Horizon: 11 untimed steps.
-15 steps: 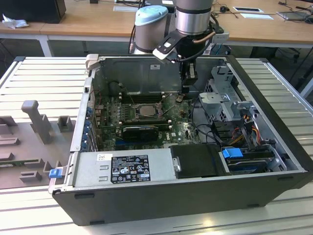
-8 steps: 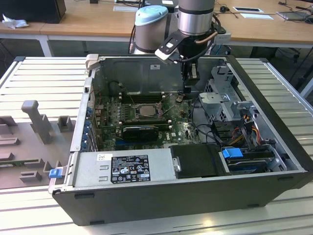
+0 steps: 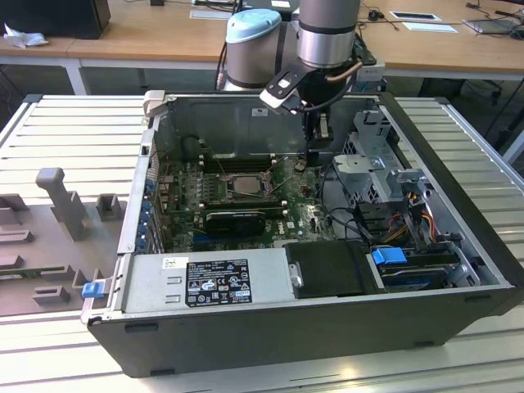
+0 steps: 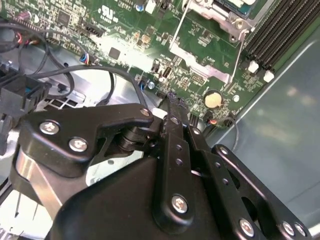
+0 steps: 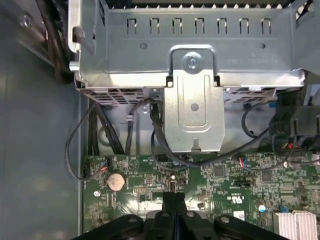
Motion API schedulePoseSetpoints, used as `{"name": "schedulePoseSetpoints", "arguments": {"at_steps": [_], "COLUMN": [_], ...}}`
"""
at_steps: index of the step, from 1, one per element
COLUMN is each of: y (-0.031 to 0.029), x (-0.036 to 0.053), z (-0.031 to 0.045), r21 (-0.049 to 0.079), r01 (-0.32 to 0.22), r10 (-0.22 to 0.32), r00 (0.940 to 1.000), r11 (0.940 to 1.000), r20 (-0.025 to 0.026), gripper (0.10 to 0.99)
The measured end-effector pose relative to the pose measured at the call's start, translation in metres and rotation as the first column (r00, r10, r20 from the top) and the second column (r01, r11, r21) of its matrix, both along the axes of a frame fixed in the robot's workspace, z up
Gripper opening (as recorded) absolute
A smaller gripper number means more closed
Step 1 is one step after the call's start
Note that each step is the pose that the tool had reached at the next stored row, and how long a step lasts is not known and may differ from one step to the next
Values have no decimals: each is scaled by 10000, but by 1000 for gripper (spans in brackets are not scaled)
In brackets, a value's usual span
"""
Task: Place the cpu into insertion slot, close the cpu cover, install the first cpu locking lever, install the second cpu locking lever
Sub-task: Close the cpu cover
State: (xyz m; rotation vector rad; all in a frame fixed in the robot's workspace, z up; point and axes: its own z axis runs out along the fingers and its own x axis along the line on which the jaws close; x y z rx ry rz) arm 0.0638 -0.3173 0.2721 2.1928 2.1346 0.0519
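Insertion slot: near claw, at eight o'clock from it in the exterior view; claw drawn together, gripping nothing.

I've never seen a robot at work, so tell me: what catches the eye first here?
An open computer case lies on a slatted table, its green motherboard bared. A grey robot arm reaches down into it, its black pincer shut low over the board, to the exterior view's right of the square insertion slot.
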Motion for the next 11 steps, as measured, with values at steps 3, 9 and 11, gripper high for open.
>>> {"name": "schedulePoseSetpoints", "arguments": {"at_steps": [3, 9, 11], "y": [-1, 0, 0], "x": [-1, -24, -32], "z": [-57, -203, -214], "r21": [-1, 1, 25], "r01": [-1, -1, -11], "r10": [1, 1, 12], "r00": [10000, 9999, 9996], "r11": [10000, 10000, 10000], "r20": [-12, -145, -268], "gripper": [106, 106, 106]}}
